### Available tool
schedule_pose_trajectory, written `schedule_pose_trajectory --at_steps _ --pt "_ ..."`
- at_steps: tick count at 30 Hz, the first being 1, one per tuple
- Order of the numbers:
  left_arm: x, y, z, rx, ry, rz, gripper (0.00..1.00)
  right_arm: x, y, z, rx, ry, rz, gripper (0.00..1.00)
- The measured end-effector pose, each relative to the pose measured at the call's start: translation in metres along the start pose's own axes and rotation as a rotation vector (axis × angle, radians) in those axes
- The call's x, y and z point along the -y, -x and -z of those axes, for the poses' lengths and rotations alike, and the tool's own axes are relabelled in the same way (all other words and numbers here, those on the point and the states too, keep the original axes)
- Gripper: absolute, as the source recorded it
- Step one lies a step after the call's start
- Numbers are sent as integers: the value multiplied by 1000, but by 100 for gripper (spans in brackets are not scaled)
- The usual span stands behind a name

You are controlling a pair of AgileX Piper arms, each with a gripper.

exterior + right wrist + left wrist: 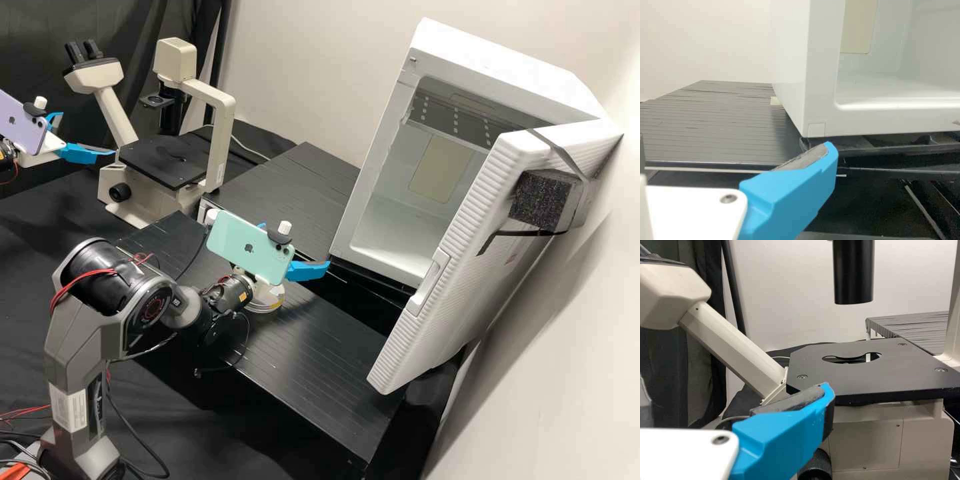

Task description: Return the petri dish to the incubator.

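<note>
Well, the white incubator (375, 167) stands open; the clear petri dish (272, 305), partly hidden, lies below my right gripper (295, 246), its fingers spread and grasping nothing, over the black bench (300, 370) before a pale wall (320, 80).

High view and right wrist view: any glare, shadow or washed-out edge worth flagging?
High view: a soft shadow beside the open incubator door on the side wall, pale sheen on the black bench top; right wrist view: the incubator's side nearly merges with the bright back wall.
</note>
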Motion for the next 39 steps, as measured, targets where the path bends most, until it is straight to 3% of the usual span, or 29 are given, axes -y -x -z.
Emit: schedule_pose_trajectory --at_steps 9,14,20,27,39 --pt "0 0 0 0 0 0 100 0 3 -1 -1 0 -5 100" --pt "0 0 0 0 0 0 100 -7 36 -6 -14 -4 -55 100" --pt "0 0 0 0 0 0 100 -14 83 -4 -103 -37 -152 100" --pt "0 0 0 0 0 0 100 3 126 -11 -103 -46 -86 100" --pt "0 0 0 0 0 0 100 16 129 -15 -95 -61 -5 100"
